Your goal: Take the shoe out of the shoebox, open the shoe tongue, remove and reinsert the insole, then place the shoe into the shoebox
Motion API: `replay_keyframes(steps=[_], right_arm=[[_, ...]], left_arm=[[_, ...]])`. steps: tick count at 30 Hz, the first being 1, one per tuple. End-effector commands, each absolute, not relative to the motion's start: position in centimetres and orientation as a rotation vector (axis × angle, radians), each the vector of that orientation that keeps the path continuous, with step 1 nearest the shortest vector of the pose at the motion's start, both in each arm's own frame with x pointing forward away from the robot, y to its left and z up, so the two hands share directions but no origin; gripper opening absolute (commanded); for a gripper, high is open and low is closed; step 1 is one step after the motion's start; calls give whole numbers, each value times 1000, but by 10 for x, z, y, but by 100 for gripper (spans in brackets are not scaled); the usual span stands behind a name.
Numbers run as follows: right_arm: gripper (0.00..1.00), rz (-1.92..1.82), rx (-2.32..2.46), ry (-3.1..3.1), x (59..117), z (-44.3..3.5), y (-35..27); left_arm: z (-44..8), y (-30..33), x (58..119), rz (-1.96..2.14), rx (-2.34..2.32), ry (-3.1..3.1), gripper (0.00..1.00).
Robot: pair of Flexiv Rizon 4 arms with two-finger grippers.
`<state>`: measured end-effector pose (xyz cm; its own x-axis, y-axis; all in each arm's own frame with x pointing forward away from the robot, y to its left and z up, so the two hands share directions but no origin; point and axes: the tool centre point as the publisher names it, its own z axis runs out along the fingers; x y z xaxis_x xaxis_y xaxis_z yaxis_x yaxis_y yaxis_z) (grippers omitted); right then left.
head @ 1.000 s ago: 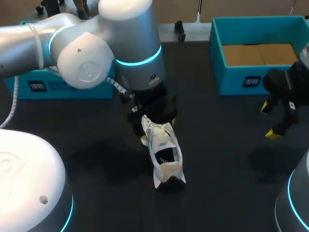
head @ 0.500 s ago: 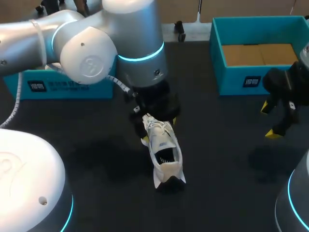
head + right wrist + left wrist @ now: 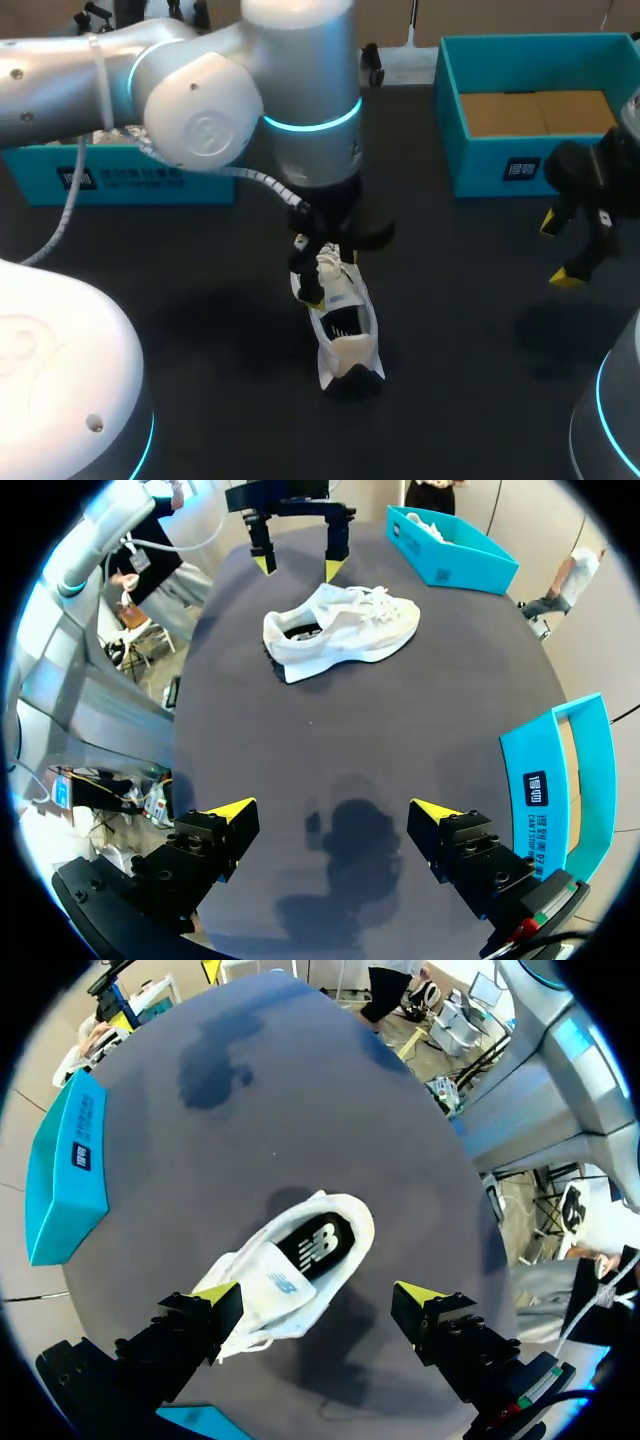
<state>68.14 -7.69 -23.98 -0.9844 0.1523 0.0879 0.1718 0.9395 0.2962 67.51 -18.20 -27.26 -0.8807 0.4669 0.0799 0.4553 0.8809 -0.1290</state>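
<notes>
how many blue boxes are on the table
2. The right box is at the table's far right; the left box is at the far left, partly hidden behind the left arm.

Background's basically just a dark matte table [image 3: 470,300], looking greyish where the light hits it. Lighting's soft, so only blurry shadows [image 3: 350,825] sit on it.

Dark table [image 3: 460,330] carries white shoe [image 3: 345,325], teal shoebox [image 3: 480,160], second teal box [image 3: 130,180].
</notes>
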Motion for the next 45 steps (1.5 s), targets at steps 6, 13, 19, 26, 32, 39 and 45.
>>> replay_keyframes(steps=[6,13,19,26,32,39,45], right_arm=[[100,-468,-254,-3033,681,-240,-77],[100,-468,-254,-3033,681,-240,-77],[100,-468,-254,-3033,681,-240,-77],[100,-468,-254,-3033,681,-240,-77],[100,-468,-254,-3033,681,-240,-77],[100,-468,-254,-3033,681,-240,-77],[100,-468,-254,-3033,681,-240,-77]], left_arm=[[-285,-197,644,141,-426,-2954,100],[-296,-201,617,130,-159,-3033,100],[-305,-200,607,130,-68,-3060,100],[-326,-202,609,114,41,-3045,100],[-347,-209,614,99,103,-3025,100],[-369,-214,613,111,169,-2997,100],[-382,-216,610,92,210,-2992,100]])
